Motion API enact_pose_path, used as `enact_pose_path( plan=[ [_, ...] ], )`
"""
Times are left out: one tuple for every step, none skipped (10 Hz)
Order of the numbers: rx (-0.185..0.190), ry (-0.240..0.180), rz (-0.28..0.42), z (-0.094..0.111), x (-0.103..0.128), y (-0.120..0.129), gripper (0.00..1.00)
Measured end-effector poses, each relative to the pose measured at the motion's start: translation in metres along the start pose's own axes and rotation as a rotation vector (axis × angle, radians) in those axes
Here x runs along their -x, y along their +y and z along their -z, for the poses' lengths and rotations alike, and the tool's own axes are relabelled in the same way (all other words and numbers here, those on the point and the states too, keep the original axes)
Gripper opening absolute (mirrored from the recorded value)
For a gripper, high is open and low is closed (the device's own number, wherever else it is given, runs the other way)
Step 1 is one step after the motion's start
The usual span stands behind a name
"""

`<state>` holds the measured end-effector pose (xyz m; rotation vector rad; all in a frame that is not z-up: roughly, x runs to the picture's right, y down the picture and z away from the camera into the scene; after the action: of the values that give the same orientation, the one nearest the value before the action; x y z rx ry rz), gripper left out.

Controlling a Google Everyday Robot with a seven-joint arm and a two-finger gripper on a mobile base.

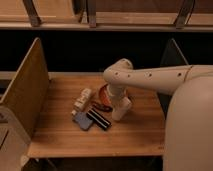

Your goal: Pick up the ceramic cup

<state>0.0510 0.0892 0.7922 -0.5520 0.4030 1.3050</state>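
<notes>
My gripper point(119, 115) points down at the middle of the wooden table point(135, 137), at the end of the cream-white arm point(150, 77) that reaches in from the right. A cream-white tapered shape point(120, 111) at its tip looks like the ceramic cup, but I cannot separate it from the wrist. The orange-red dish point(103, 93) lies just behind it, half hidden by the arm. The black bar point(99, 119) lies just to the left of the gripper.
A pale beige knobbly block point(83, 99) and a grey-blue flat object point(83, 121) lie left of the bar. A small dark item point(102, 107) lies in front of the dish. Upright panels stand at the table's left point(25, 95) and right point(172, 62) sides.
</notes>
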Motion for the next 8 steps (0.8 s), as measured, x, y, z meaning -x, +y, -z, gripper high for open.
enact_pose_path(
  plan=[
    [0.004,0.008,-0.005,-0.0033,0.0006,-0.0007,0.52],
    [0.006,0.014,-0.009,-0.0052,0.0009,-0.0018,0.6],
    [0.007,0.018,-0.012,-0.0064,0.0019,-0.003,0.68],
    [0.005,0.019,-0.013,-0.0061,0.0037,-0.004,0.71],
    [0.004,0.018,-0.013,-0.0057,0.0048,-0.0046,0.71],
    [0.001,0.017,-0.011,-0.0046,0.0061,-0.0045,0.71],
    [-0.001,0.016,-0.008,-0.0045,0.0072,-0.0038,0.71],
    [-0.001,0.016,-0.007,-0.0045,0.0077,-0.0032,0.71]
  ],
)
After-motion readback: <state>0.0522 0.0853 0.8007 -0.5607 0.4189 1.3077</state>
